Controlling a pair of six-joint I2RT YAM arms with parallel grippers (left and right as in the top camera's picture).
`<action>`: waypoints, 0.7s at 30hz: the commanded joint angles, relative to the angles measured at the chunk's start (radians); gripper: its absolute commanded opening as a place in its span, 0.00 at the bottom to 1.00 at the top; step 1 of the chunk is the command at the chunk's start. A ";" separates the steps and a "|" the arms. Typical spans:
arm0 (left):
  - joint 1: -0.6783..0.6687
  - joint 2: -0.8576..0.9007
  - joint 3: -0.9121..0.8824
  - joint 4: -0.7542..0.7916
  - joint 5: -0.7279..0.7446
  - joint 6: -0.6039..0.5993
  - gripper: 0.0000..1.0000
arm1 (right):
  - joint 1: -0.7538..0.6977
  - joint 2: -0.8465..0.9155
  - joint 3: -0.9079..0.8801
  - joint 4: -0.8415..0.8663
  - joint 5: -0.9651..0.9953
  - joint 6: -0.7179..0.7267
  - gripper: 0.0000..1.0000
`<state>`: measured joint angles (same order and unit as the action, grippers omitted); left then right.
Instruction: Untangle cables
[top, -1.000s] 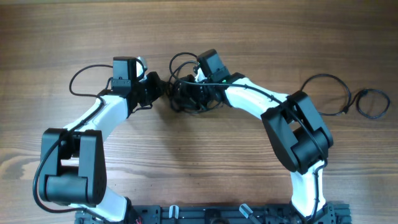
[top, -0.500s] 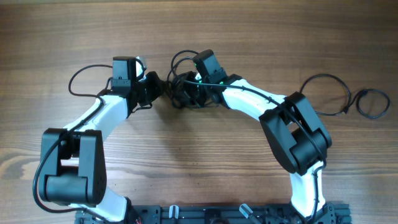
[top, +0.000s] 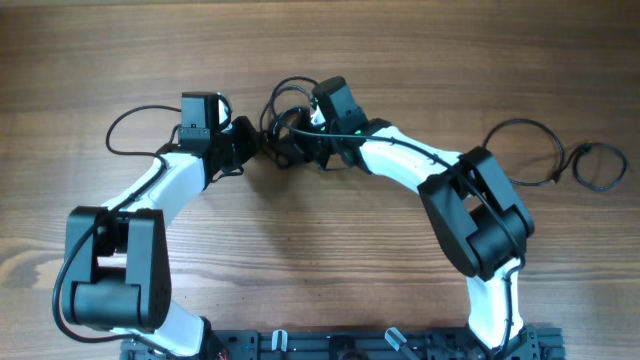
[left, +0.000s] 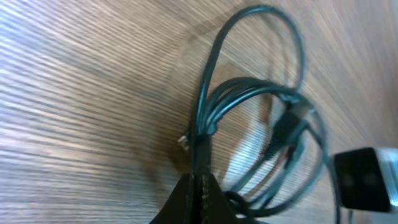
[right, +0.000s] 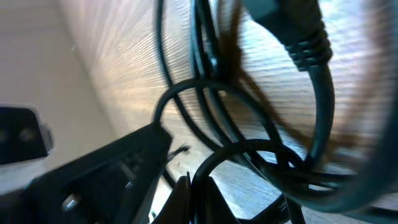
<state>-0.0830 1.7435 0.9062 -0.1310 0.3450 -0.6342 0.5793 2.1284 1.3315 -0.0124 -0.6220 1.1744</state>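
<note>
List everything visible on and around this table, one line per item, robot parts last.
table: one, brown wood grain, fills the overhead view
cable bundle: one tangle, black, top centre of the table between the two grippers
loose cable: one, black, far right of the table, a wide loop ending in a small coil
thin loop: one, black, beside the left arm; loose cable or arm wiring, cannot tell
left arm: one, white and black, reaching in to the centre
right arm: one, white and black, reaching in to the centre
left gripper: one, black, shut on strands of the cable bundle
right gripper: one, black, shut on a strand of the cable bundle
</note>
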 joint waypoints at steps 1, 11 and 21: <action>0.002 0.007 -0.005 -0.020 -0.116 -0.003 0.04 | -0.021 -0.043 0.002 0.034 -0.134 -0.146 0.04; 0.002 0.007 -0.005 -0.037 -0.223 -0.003 0.04 | -0.164 -0.158 0.002 0.020 -0.536 -0.354 0.04; 0.016 0.007 -0.005 -0.027 -0.204 -0.002 0.04 | -0.263 -0.158 0.002 -0.010 -0.766 -0.372 0.04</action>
<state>-0.0982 1.7416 0.9119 -0.1413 0.2462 -0.6422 0.4004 2.0396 1.3296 -0.0360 -1.1179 0.8307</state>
